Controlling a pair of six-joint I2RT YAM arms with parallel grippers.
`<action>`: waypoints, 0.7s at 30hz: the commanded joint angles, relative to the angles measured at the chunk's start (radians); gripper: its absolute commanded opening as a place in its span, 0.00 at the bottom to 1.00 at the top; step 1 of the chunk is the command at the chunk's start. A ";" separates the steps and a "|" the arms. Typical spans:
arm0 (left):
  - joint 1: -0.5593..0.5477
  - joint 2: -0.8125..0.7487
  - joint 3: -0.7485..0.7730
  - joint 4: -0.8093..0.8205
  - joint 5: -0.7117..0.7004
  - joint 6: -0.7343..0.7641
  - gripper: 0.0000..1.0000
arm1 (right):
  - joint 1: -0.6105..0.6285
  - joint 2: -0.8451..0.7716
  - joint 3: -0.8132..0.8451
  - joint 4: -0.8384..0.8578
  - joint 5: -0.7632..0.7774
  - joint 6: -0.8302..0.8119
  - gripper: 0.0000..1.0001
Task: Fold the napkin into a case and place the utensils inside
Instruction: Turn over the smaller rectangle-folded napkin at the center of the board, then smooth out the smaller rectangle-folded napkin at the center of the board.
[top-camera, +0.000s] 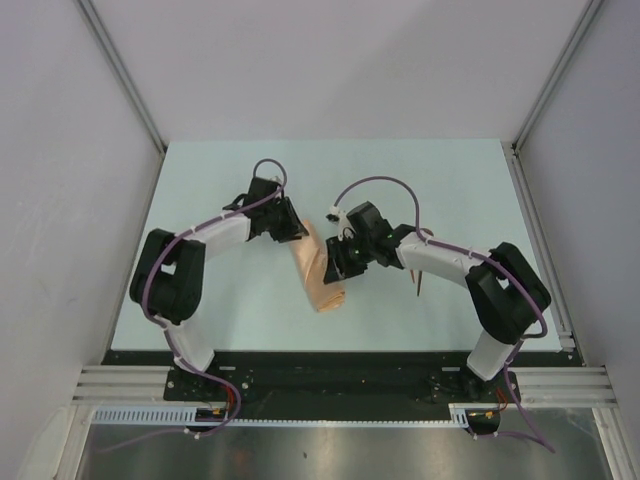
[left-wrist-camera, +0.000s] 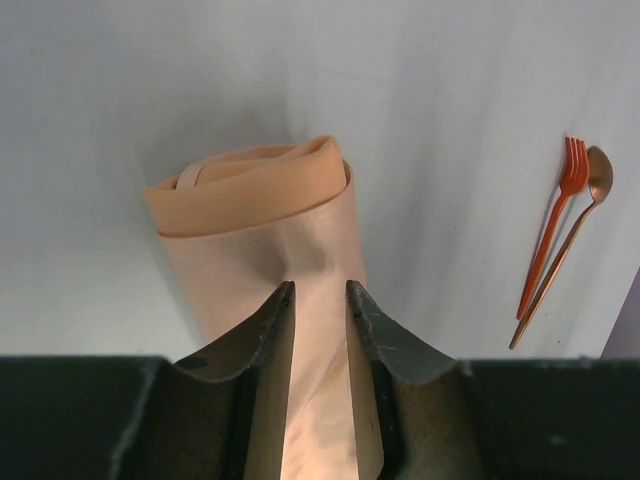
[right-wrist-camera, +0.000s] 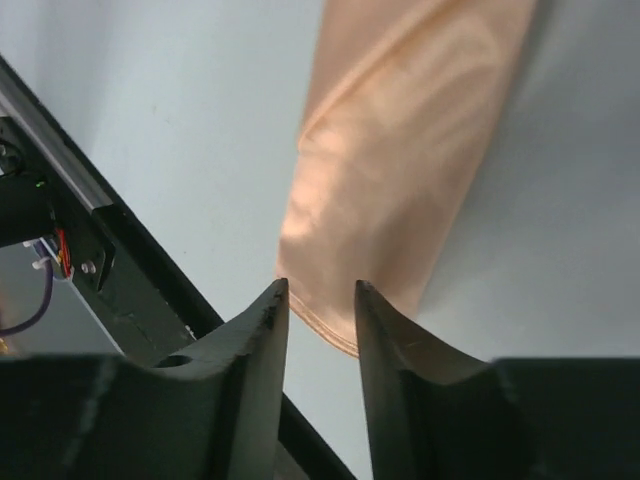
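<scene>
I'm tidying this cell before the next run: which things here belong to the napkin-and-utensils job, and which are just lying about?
Belongs to the job:
- folded peach napkin
- fork
- spoon
- left gripper and right gripper, both at the napkin

Lying about:
- nothing loose that I can see; only the table and the arms' purple cables, which are fixtures
</scene>
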 joint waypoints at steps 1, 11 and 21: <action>-0.006 0.070 0.099 0.014 -0.012 -0.013 0.31 | -0.015 -0.012 -0.088 0.029 0.005 0.010 0.29; -0.015 0.181 0.170 -0.008 -0.036 -0.001 0.30 | -0.014 0.053 -0.190 0.136 0.014 0.025 0.21; -0.044 0.051 0.227 -0.101 -0.092 0.063 0.50 | -0.138 -0.115 -0.085 -0.060 0.201 0.061 0.60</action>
